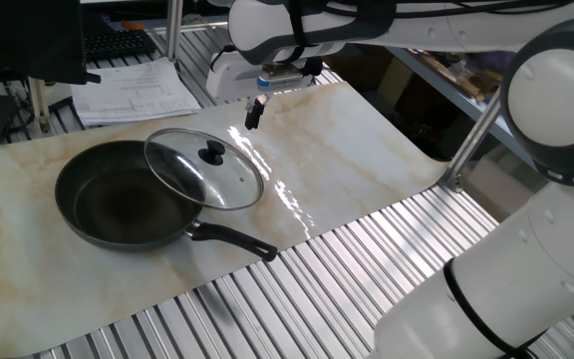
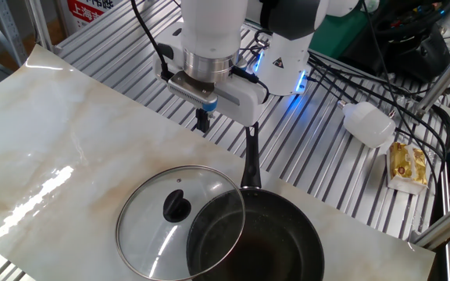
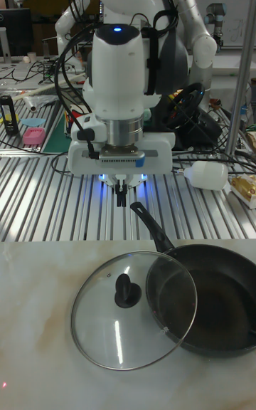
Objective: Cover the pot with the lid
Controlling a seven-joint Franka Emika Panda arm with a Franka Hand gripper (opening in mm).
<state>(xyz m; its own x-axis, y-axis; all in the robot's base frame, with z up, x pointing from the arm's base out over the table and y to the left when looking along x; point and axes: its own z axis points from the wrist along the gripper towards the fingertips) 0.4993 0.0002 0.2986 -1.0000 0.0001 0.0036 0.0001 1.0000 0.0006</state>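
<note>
With its fingers pressed together and empty, the end effector could skid off the glass lid's small knob, knocking the lid, propped on the frying pan's rim, sideways.

The arm reaches in with its wrist vertical. The claw points straight down, fingers pressed together, holding nothing.
</note>
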